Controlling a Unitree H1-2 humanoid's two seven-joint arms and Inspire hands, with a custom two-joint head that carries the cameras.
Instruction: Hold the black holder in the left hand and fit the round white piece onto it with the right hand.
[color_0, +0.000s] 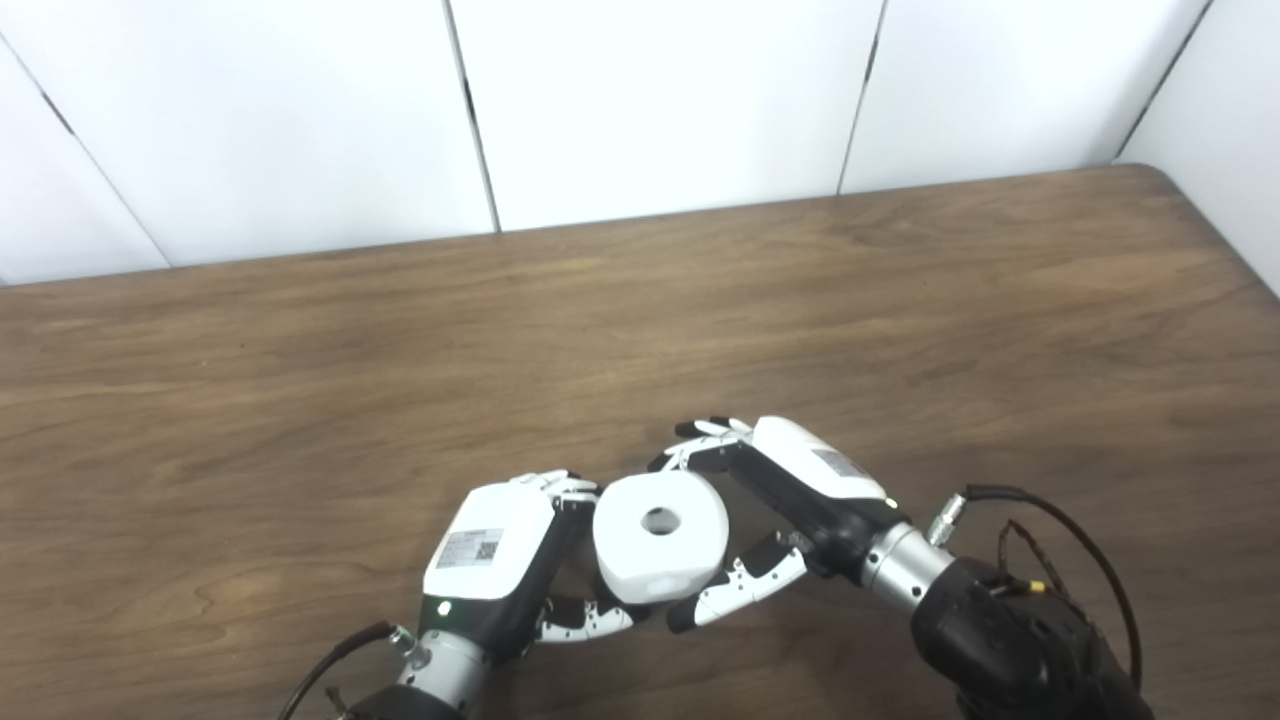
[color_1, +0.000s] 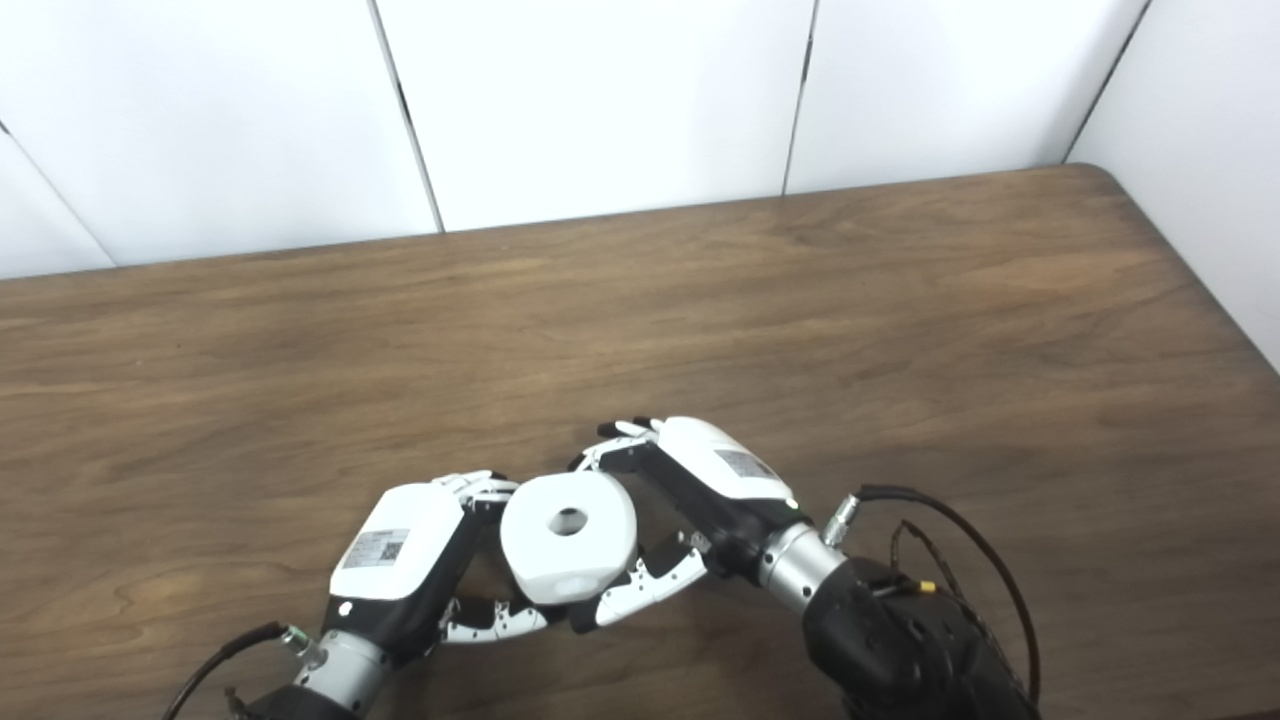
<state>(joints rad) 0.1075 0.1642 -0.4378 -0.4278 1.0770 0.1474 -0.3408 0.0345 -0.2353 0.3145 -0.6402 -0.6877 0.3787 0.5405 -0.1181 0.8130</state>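
Left eye view, progress: the round white piece (color_0: 660, 537) sits between both hands; the black holder is hidden, so seating cannot be judged.
Left eye view, right hand (color_0: 790, 500): fingers and thumb curled around the piece's right side, holding it.
Right eye view, left hand (color_1: 415, 560): closed against the piece's left side; what it grips beneath cannot be told.
Right eye view, table (color_1: 900, 330): bare wood beyond the hands.

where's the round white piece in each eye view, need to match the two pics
Left eye view: round white piece sits low, just right of centre, between the left robot hand and the right robot hand.
Right eye view: the same piece sits low, left of centre, between the same two hands.
Shared landmark: the dark hole in the piece's top face.
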